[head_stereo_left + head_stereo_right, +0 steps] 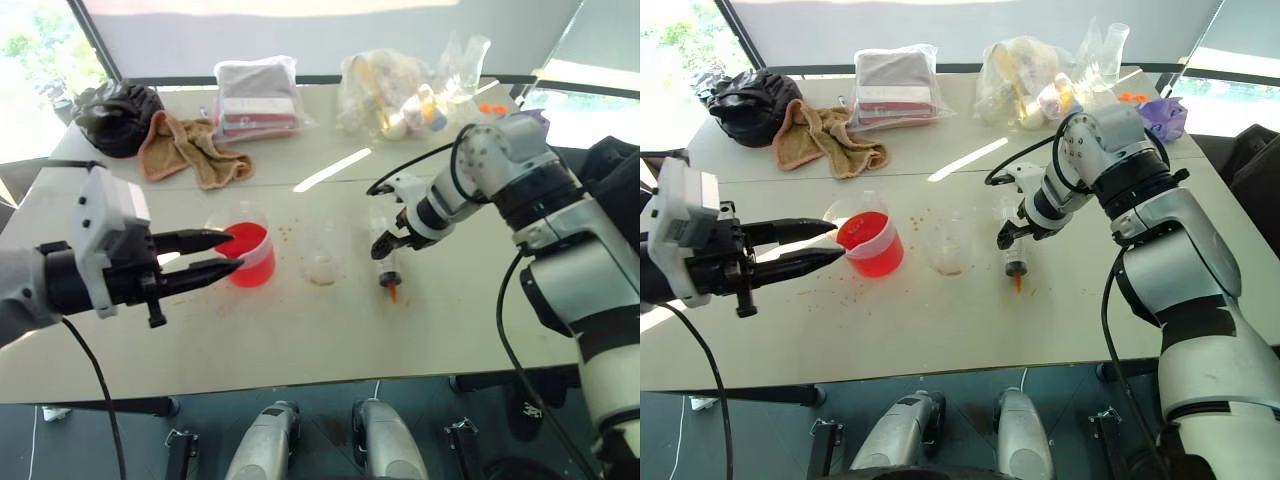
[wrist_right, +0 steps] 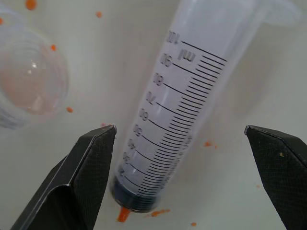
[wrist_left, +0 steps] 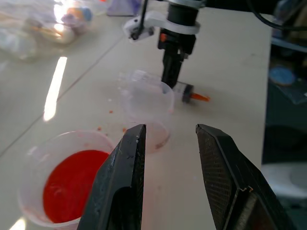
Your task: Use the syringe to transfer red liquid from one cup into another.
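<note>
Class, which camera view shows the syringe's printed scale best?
The right wrist view: the syringe lies close between open fingers, its marks readable. The head views show it small on the table; the left wrist view, partly hidden.

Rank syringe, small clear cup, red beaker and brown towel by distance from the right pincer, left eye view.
From the right pincer:
1. syringe, directly beneath it on the table.
2. small clear cup, just to its left.
3. red beaker, further left, by the left pincer.
4. brown towel, far back left.

Right gripper (image 1: 386,243) covers the syringe (image 1: 388,268) plunger end, can't see it. Bag (image 1: 398,92) contents at the table's (image 1: 300,340) far edge: too small to tell.
</note>
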Controlling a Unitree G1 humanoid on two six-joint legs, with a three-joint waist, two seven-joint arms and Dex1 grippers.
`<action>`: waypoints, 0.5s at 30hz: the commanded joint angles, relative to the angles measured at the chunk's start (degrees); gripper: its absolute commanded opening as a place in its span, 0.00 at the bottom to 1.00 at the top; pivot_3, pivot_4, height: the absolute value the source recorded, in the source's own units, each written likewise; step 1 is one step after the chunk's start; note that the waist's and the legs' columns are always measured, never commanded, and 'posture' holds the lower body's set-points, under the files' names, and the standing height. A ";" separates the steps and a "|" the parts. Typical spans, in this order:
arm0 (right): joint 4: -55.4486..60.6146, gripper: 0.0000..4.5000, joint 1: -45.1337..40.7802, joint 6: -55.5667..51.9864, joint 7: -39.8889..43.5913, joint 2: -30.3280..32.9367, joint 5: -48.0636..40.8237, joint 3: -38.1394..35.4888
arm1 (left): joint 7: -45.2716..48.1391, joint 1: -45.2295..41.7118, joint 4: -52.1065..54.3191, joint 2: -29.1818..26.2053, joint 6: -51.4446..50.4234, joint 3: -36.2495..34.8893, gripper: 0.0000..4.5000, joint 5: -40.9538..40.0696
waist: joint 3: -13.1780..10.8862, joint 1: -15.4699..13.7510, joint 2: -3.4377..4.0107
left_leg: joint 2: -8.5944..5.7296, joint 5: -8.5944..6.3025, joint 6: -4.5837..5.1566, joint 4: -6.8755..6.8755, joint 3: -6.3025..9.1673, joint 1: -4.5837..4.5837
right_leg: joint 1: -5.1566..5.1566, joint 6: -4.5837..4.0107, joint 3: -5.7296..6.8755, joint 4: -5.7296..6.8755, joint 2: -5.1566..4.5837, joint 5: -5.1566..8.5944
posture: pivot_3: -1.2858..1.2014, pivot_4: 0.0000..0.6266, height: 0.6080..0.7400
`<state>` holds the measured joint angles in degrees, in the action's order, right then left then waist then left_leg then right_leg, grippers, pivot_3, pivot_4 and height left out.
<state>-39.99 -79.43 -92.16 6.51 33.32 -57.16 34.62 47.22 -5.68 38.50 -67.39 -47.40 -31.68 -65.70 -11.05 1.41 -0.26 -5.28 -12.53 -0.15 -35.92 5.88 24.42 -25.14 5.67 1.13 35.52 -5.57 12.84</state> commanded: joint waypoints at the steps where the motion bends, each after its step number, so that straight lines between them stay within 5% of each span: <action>1: -2.08 0.99 -1.36 -0.33 -1.05 -2.15 2.24 -2.87 | 7.29 -1.36 -3.09 -2.73 0.90 1.26 0.38 1.61 | 0.00 0.14 0.00 | 0.02 0.01 0.00 0.03 -0.09 0.00 | -0.08 0.00 -0.10 0.10 0.01 0.00 | 0.52 0.24 0.97; 14: -7.75 0.99 -2.03 -0.33 -3.31 -10.65 15.61 -13.63 | 13.83 -3.56 -5.39 -2.50 3.75 5.39 0.38 8.42 | 0.00 1.05 0.00 | 0.07 0.01 0.01 -0.07 -0.75 -0.10 | -0.35 0.03 -0.71 0.55 0.04 -0.02 | 0.52 0.24 0.97; 15: -7.78 0.87 -2.01 -0.33 -3.39 -11.27 16.87 -14.48 | 13.71 -3.61 -5.32 -2.26 3.78 5.47 0.38 8.56 | 0.00 1.05 0.00 | 0.07 0.01 0.01 -0.07 -0.76 -0.10 | -0.35 0.04 -0.72 0.57 0.04 -0.02 | 0.52 0.24 0.97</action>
<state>-47.95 -79.60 -92.17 3.35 22.62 -42.23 22.34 60.88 -8.60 32.74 -69.65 -44.49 -25.58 -57.83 -11.06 2.46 -0.26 -5.20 -12.52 -0.13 -35.99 5.11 24.32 -25.51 5.71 0.40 36.10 -5.53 12.82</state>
